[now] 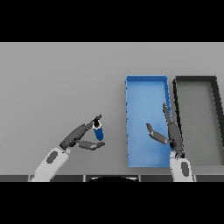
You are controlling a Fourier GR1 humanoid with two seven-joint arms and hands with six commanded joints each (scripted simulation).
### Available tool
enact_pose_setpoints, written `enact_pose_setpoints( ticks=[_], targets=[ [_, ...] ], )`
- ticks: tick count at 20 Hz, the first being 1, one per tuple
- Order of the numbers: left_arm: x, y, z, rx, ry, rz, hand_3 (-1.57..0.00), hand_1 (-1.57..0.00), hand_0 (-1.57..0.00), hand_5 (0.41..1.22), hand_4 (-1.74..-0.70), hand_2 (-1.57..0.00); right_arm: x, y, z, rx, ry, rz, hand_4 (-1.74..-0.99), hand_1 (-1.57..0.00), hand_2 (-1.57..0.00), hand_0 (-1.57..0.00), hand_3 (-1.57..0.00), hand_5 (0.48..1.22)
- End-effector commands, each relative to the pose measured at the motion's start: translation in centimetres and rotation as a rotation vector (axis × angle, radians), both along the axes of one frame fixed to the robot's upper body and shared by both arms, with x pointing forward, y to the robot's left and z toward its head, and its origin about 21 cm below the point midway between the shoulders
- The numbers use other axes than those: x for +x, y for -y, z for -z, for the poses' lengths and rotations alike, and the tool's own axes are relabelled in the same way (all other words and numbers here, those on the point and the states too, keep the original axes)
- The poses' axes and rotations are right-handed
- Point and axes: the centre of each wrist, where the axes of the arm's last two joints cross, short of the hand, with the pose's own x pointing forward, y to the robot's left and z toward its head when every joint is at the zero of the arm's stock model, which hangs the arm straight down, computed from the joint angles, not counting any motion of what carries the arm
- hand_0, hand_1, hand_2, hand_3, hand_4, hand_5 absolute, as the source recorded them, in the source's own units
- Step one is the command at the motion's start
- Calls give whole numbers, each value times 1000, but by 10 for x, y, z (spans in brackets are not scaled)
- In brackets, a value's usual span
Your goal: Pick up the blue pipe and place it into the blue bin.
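so the left hand (82, 137) is open around the blue pipe (99, 131), its fingers and thumb apart, not yet gripping it, over the grey table (57, 87), a bit to the left of the blue bin (146, 78). the pipe looks roughly upright with a dark opening at its top end, and it's clearly outside the bin. the right hand (168, 133) sits over the bin's right side, fingers straight and relaxed, holding nothing. there's also a black bin (197, 78) right beside the blue one, on its right.
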Motion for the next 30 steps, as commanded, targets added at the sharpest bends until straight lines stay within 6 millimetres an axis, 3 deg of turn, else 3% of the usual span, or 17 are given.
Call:
enact_pose_setpoints(
  ticks=[1, 5, 9, 11, 12, 13, 15, 18, 19, 23, 30],
  targets=[
    [5, 2, 4, 9, 1, 0, 1, 1, 1, 456, -1120, 1, 0, 1, 3, -7, -5, 2, -1211, 1, 1, 1, 1, 634],
    [7, 15, 13, 56, 18, -2, 1, 1, 1, 418, -1051, 1, 1, 6, 1, -6, 0, 10, -1221, 1, 1, 1, 1, 645],
    [9, 26, 19, -16, 5, 16, 1, 1, 1, 463, -1107, 1, 0, 4, 2, -17, 4, 5, -1207, 1, 1, 1, 1, 650],
    [12, 34, 19, -78, -12, 5, -121, -41, 1, 550, -1186, -151, -3, 10, 3, -13, 13, 7, -1213, 1, 1, 1, 1, 655],
    [11, 36, 18, -117, -18, 3, -276, -156, -10, 613, -1243, -308, -3, 7, 2, -4, 20, -4, -1217, 1, 1, 1, 1, 655],
    [12, 38, 20, -141, -36, -9, -535, -319, -125, 735, -1281, -485, -3, 8, 2, -11, 19, 3, -1220, 1, 1, 1, 1, 656],
    [9, 43, 24, -172, -34, -14, -908, -752, -602, 910, -1439, -865, -2, 8, 4, -16, 9, 10, -1219, 1, 1, 1, 1, 657],
    [6, 48, 21, -167, -41, 0, -1194, -1151, -1075, 1062, -1580, -1210, -4, 6, 5, 2, -1, 2, -1233, 1, 1, 1, 1, 660],
    [0, 50, 24, -169, -18, 4, -1270, -1235, -1174, 1094, -1553, -1282, -2, 7, 3, -3, 2, 0, -1228, 1, 1, 1, 1, 656],
    [2, 56, 17, -192, 47, 3, -1448, -1434, -1408, 1169, -1492, -1453, 1, 6, 1, 16, -2, -8, -1220, 1, 1, 1, 1, 635],
    [9, 73, -28, -294, 157, 35, -1545, -1542, -1537, 1210, -1467, -1546, 3, 5, 0, -11, -2, -4, -1213, 1, 1, 1, 1, 639]
  ],
)
